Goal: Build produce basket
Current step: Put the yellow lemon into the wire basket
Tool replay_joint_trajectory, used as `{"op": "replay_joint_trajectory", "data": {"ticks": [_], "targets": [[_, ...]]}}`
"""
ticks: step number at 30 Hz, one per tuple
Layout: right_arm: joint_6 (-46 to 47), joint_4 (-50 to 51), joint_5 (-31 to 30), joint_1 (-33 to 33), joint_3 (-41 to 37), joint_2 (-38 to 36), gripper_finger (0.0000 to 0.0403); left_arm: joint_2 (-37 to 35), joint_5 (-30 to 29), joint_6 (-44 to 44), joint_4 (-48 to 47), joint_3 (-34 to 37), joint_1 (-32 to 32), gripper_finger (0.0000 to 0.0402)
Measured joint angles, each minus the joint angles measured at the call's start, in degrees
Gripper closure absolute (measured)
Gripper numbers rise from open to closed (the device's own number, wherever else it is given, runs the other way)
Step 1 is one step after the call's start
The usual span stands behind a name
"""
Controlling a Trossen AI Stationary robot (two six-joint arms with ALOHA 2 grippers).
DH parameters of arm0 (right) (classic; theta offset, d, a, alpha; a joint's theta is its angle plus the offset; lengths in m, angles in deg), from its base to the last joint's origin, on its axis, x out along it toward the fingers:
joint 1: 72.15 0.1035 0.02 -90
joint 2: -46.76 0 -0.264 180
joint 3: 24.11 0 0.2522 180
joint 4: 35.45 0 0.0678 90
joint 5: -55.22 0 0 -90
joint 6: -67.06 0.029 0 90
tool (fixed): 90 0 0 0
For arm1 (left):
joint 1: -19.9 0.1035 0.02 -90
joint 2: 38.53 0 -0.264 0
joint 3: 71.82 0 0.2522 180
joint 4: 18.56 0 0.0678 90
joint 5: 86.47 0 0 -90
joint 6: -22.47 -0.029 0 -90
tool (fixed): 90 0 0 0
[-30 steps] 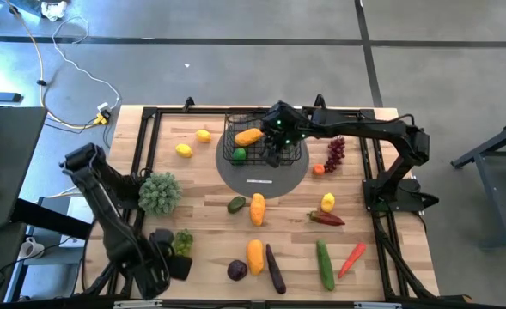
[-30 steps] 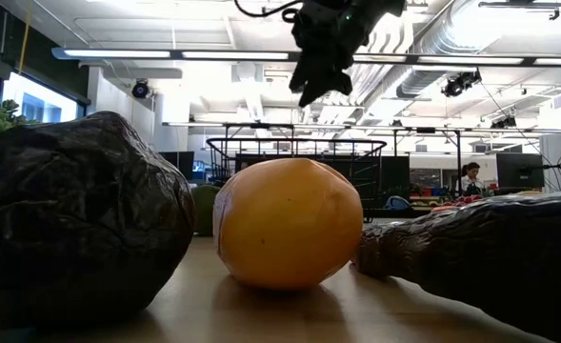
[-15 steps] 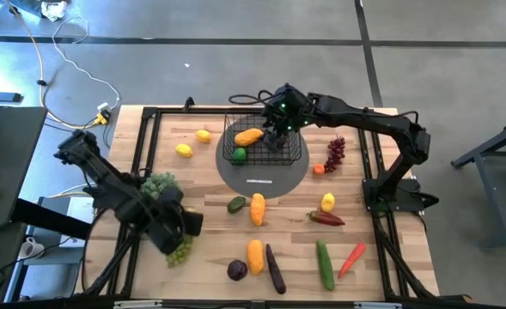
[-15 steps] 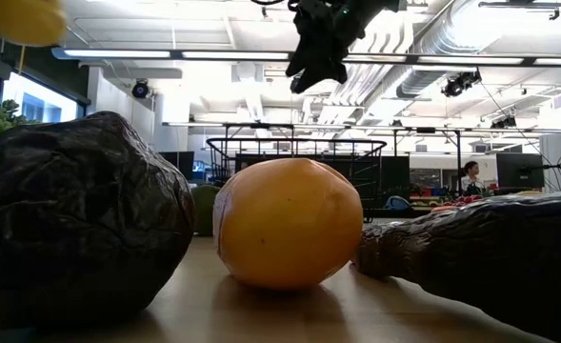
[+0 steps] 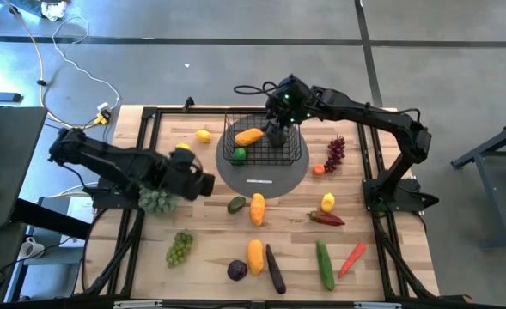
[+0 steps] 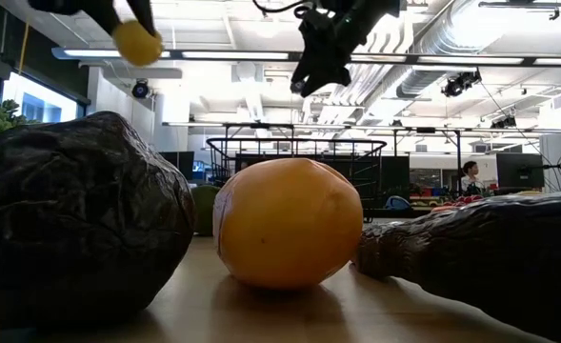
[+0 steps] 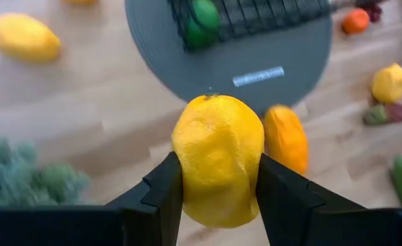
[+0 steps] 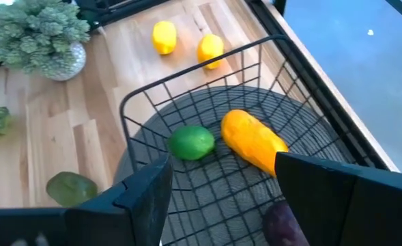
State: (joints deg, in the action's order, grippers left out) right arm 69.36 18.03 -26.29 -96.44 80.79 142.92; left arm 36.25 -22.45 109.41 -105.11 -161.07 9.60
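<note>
high view is showing the left gripper point(image 5: 203, 183) hanging near the basket point(image 5: 265, 142), toward its near-left side, jaws clamping a lemon point(image 7: 218, 159). the basket is sitting on the grey disc point(image 5: 261, 178), with the right gripper point(image 5: 276, 136) hovering spread over it, holding nothing.

Black wire-grid basket point(image 5: 265, 142) on a grey disc point(image 5: 262, 172) — inside, a green lime point(image 8: 192, 144) and orange fruit point(image 8: 253, 142); pale wood-grain surface point(image 5: 210, 249) — a yellow lemon point(image 7: 218, 160) in dark jaws.
</note>
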Motion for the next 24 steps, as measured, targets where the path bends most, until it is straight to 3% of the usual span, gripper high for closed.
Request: {"op": "replay_joint_trajectory", "data": {"ticks": [15, 24], "targets": [[4.4, 1.3, 0.0, -1.8, 0.0, 0.0, 0.0164, -0.2, 2.0, -32.7, 13.0, 0.0, 21.7, 0.0259], [14.0, 1.5, 0.0, -0.7, 0.0, 0.0, 0.0164, 0.6, 9.3, -51.9, 21.9, 0.0, 31.7, 0.0259]]}}
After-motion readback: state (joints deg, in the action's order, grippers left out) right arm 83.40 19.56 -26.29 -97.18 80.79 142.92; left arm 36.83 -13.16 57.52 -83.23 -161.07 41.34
